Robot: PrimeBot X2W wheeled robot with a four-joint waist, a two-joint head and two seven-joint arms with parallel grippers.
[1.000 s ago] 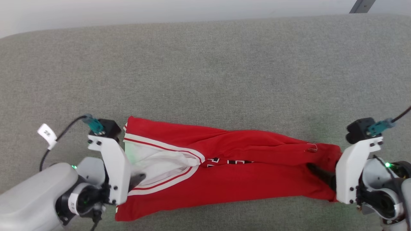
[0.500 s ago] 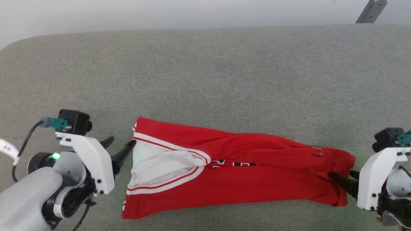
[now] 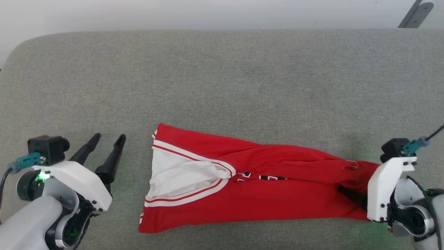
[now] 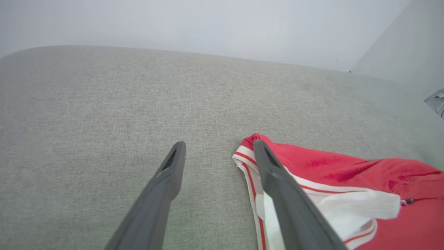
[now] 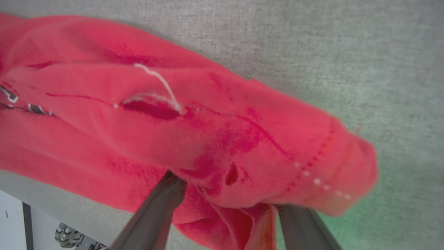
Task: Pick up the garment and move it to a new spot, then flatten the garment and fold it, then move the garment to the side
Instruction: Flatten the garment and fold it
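The garment [image 3: 277, 198], a red jersey with white striped trim and a strip of block lettering, lies folded into a long band across the near part of the grey padded surface [image 3: 222, 86]. My left gripper [image 3: 108, 137] stands open a short way left of its white-trimmed end, touching nothing; in the left wrist view the left gripper [image 4: 218, 144] has the garment [image 4: 347, 173] just past its right-hand finger. My right gripper [image 3: 348, 189] is at the red right end, jaws spread wide. In the right wrist view a fold of the garment [image 5: 138, 139] lies between the right gripper's open fingers, the left finger's tip in view.
The surface's far edge meets a pale wall. A grey metal strut [image 3: 414, 14] shows at the top right. The near edge runs just below the jersey. Bare grey fabric stretches behind and to the left of the jersey.
My left gripper has let go of the white-trimmed end, opened and drawn back to the left. The right gripper stays at the red end. The head camera has shifted.
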